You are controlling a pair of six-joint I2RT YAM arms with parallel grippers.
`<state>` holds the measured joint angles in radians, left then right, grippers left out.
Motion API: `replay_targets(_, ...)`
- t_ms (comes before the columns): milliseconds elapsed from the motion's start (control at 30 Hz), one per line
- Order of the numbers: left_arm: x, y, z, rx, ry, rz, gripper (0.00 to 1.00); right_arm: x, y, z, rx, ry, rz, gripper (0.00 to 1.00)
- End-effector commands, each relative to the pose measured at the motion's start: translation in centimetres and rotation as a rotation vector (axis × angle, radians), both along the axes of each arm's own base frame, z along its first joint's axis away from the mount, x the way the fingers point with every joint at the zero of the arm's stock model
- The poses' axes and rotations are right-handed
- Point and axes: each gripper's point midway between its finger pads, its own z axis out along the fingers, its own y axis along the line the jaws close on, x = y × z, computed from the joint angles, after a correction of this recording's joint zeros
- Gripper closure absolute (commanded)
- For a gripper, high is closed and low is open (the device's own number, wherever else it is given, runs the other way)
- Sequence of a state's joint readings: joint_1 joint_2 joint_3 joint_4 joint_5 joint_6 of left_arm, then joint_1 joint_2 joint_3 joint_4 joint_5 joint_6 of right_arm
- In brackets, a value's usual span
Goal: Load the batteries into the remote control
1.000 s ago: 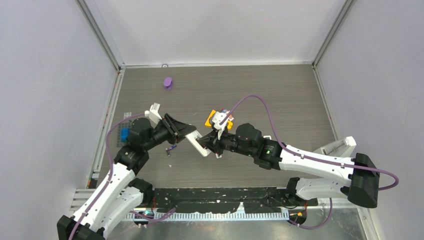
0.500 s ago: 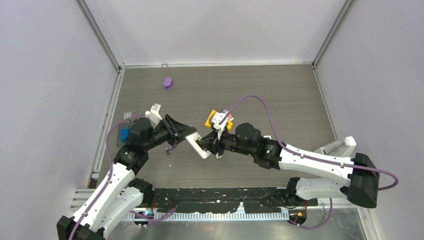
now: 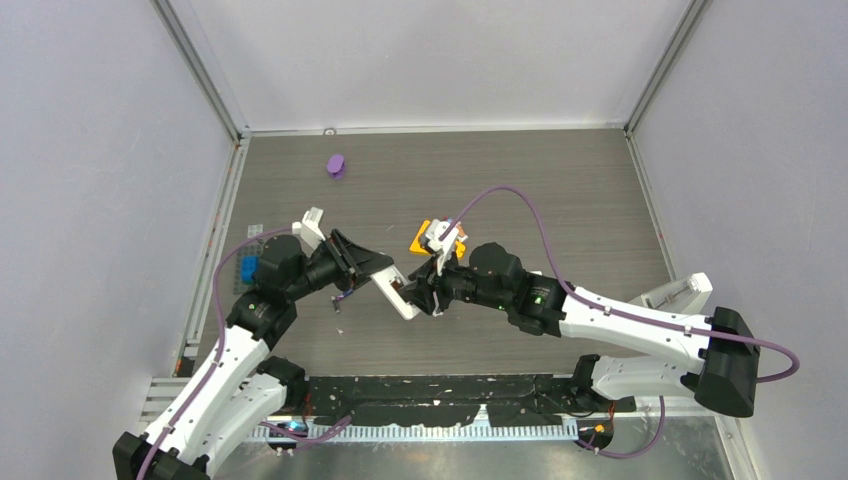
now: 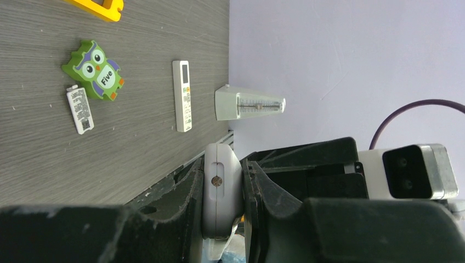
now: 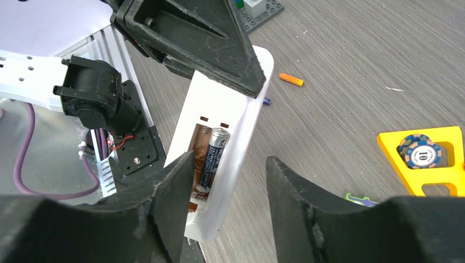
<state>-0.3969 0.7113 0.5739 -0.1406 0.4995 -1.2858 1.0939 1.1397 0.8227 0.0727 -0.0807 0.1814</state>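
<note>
- Holds remote (image 5: 219, 101) in left gripper (image 4: 222, 203), jaws clamped on its sides, tilted over table (image 3: 560, 200), back open.
- Straddles remote's near end with right gripper (image 5: 227, 183), jaws wide, gripping nothing.
- Covers remote's far end with the left fingers (image 5: 186, 33), seen from the right wrist.
- Elsewhere on table, well apart: yellow tray (image 5: 395, 159) with chip (image 5: 419, 152), owl block (image 4: 94, 69), second remote (image 4: 182, 96).
- Inside the compartment: dark battery (image 5: 211, 159), lying lengthwise.
- Just past remote, loose on table: orange battery (image 5: 291, 80).

Grey wood-grain table (image 3: 560, 190): orange battery (image 5: 291, 80), yellow tray (image 5: 392, 145), perhaps a purple toy (image 3: 336, 165).
</note>
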Motion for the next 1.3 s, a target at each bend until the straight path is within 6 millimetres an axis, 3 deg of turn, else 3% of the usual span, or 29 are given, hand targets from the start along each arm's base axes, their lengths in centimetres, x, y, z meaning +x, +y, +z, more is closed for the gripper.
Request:
replay_targets(0,0.0,-0.1,2.8,-0.014,-0.098,-0.018,1.00,-0.7,0.0,5.4,0.143,0.009,0.012,0.41)
replay_targets(200,-0.1,-0.3,3.5,-0.008,-0.128,-0.038,1.00,0.1,-0.5,6.8,0.223,0.152,-0.061,0.23)
replay_targets(467,-0.4,-0.6,4.9,0.027,-0.225,-0.096,1.00,1.3,0.1,7.0,0.311,0.499,-0.100,0.16)
replay_targets(700,-0.5,-0.7,5.2,0.051,-0.254,-0.126,1.00,1.1,0.4,6.8,0.356,0.624,-0.052,0.16)
replay_targets(900,-0.3,-0.8,5.0,0.052,-0.241,-0.126,1.00,0.7,1.0,5.3,0.354,0.705,-0.029,0.17)
replay_targets(1100,-0.2,-0.8,5.2,0.049,-0.247,-0.123,1.00,0.8,0.7,4.3,0.366,0.747,-0.038,0.34)
replay_targets(1267,-0.3,-0.9,5.2,0.048,-0.251,-0.126,1.00,0.9,0.6,4.2,0.385,0.760,-0.031,0.37)
